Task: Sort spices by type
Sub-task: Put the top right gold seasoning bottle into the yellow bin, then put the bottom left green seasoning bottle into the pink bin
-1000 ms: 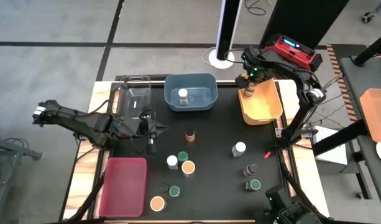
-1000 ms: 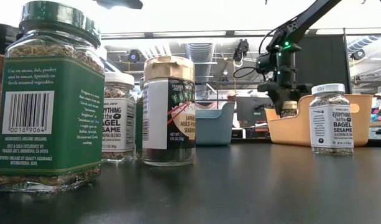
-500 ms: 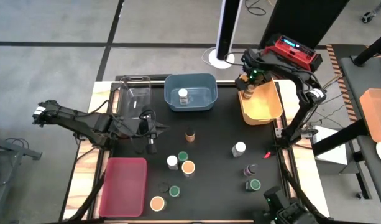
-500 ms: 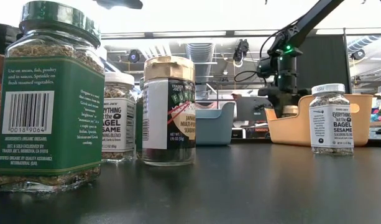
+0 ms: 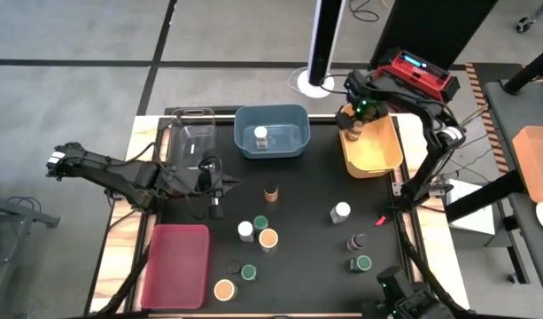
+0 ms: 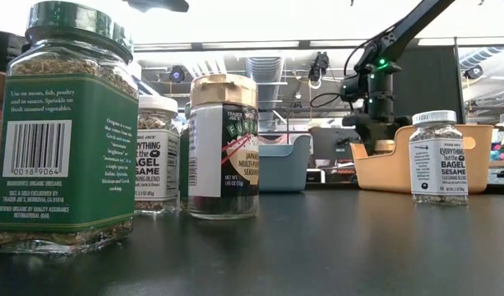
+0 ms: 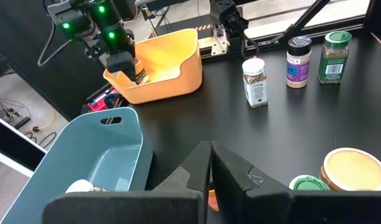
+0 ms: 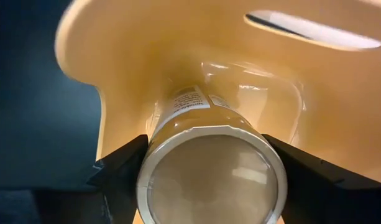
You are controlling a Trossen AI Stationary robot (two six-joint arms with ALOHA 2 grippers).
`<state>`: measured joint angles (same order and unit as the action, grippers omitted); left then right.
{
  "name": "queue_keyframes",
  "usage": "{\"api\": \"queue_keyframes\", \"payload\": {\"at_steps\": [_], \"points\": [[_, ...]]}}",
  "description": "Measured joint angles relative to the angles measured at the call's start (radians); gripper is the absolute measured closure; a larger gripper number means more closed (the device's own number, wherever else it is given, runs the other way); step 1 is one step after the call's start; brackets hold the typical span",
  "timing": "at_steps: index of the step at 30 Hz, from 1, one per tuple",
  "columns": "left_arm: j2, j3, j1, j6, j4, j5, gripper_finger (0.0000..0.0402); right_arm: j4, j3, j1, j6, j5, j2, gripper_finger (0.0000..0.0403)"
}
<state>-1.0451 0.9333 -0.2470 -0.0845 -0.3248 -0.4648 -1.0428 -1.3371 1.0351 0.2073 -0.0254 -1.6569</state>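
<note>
Black counter surface carries loose spice jars at its near part: a tan-lidded jar beside a green-lidded jar, and to the right another green-lidded jar just in front of a dark-lidded jar. Near the middle stand a white-lidded jar, a tan-lidded jar touching it and a green-lidded jar behind them; a white-lidded bagel-seasoning jar stands apart to the right, and a brown-lidded jar stands alone further back. A red rectangular plastic bin lies at the near left corner. The left tool, fingers pressed fully together and holding nothing, hangs over the counter's left side beside a clear plastic bin. At the far edge, a blue plastic bin holds one white-lidded jar. The right tool is at the far-left corner of the yellow-orange plastic bin, its fingers spread wide on either side of a tan-lidded spice jar gripped between them, upright within that bin's corner.
</note>
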Motion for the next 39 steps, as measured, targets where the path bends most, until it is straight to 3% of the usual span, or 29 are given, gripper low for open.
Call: {"api": "queue_keyframes", "payload": {"at_steps": [17,28,33,39], "points": [[0.000,0.000,0.000,0.000,0.000,0.000,0.0402,-0.025,-0.034,0.000,0.011,0.000,0.042,0.0069],[0.000,0.000,0.000,0.008,0.001,0.000,0.0402,-0.121,-0.108,-0.029,0.082,-0.083,0.242,0.0089],[0.000,0.000,0.000,0.056,0.001,0.001,0.0402,-0.077,-0.071,-0.193,0.076,-0.083,0.377,0.0105],[0.000,0.000,-0.001,0.148,0.001,0.004,0.0402,0.032,0.005,-0.532,0.104,-0.136,0.526,0.0125]]}}
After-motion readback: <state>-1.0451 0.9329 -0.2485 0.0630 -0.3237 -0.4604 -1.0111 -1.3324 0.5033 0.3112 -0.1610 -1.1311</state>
